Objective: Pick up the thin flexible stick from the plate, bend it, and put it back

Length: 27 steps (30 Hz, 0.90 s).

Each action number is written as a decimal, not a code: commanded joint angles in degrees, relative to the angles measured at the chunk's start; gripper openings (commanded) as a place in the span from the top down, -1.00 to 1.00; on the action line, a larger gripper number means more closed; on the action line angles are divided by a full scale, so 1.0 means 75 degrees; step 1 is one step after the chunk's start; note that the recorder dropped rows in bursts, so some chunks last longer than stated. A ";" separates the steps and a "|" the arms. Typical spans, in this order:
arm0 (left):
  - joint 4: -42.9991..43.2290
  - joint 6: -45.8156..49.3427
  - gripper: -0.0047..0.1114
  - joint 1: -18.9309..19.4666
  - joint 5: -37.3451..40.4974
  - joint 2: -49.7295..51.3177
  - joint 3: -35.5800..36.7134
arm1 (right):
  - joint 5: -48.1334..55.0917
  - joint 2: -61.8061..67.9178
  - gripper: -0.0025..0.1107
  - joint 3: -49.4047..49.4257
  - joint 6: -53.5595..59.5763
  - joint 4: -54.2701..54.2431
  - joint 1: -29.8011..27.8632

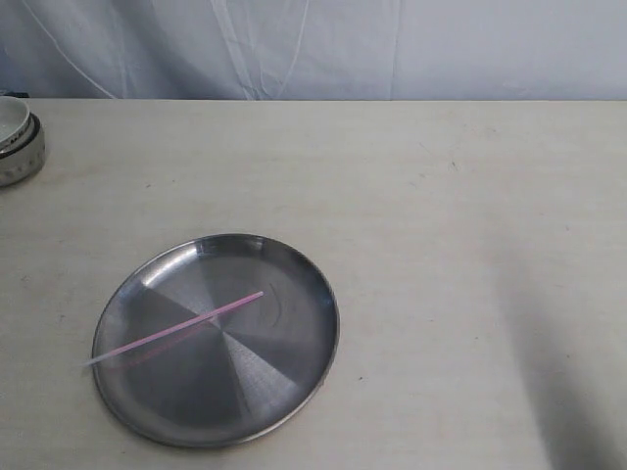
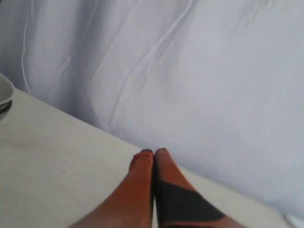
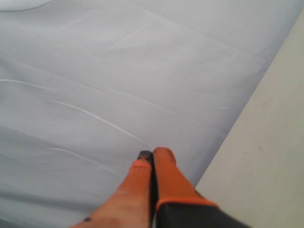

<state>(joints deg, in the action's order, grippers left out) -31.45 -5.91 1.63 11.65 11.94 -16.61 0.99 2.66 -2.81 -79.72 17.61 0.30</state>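
Observation:
The round stainless-steel plate (image 1: 294, 377) lies on the table at the front left of the exterior view. The thin pink stick (image 1: 181, 328) rests straight across it, its whitish left end poking over the plate's left rim. Neither arm shows in the exterior view. In the left wrist view my left gripper (image 2: 154, 152) is shut, its orange fingers pressed together with nothing between them, above the table near the white curtain. My right gripper (image 3: 153, 153) is likewise shut and empty, pointing at the curtain beside the table's edge.
A small white bowl (image 1: 18, 137) stands at the far left edge of the table; its rim (image 2: 4, 97) also shows in the left wrist view. A white curtain (image 1: 313, 44) hangs behind the table. A dark shadow (image 1: 578, 392) falls on the front right.

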 commanded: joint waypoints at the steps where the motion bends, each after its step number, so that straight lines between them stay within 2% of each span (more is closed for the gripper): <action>1: 0.0528 0.2317 0.92 0.0001 0.1644 0.2066 -0.1537 | -0.0009 0.0485 0.97 -0.0459 0.0069 0.0995 -0.0017; 6: 0.0691 0.3859 0.92 0.0001 0.2729 0.4447 -0.3018 | -0.0073 0.1016 0.97 -0.0758 0.0082 0.1688 -0.0017; 11: 0.1340 0.4119 0.92 0.0001 0.4561 0.6214 -0.4126 | -0.0132 0.1217 0.97 -0.0758 0.0082 0.1891 -0.0017; 14: 0.1755 0.4256 0.78 0.0001 0.6047 0.7153 -0.4703 | -0.0132 0.1225 0.97 -0.0758 0.0082 0.2082 -0.0017; 17: 0.1615 0.4697 0.46 -0.0066 0.7035 0.7850 -0.5001 | -0.0132 0.1225 0.97 -0.0758 0.0082 0.2256 -0.0017; 20: 0.1243 0.5421 0.11 -0.0385 0.7178 0.8342 -0.5035 | -0.0132 0.1225 0.97 -0.0758 0.0082 0.2332 -0.0017; 21: 0.1221 0.5669 0.05 -0.0536 0.7137 0.8483 -0.5035 | -0.0132 0.1225 0.97 -0.0758 0.0082 0.2414 -0.0017; 23: 0.1385 0.6204 -0.03 -0.0974 0.6953 0.8828 -0.5035 | -0.0132 0.1225 0.97 -0.0758 0.0082 0.2454 -0.0017; 27: 0.2140 0.6382 -0.04 -0.1821 0.6558 0.9471 -0.5035 | -0.0132 0.1225 0.97 -0.0758 0.0082 0.2454 -0.0017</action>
<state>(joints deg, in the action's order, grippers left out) -18.60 40.59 -8.36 62.25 80.12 -54.06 0.65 11.45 -8.06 -79.48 35.19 0.30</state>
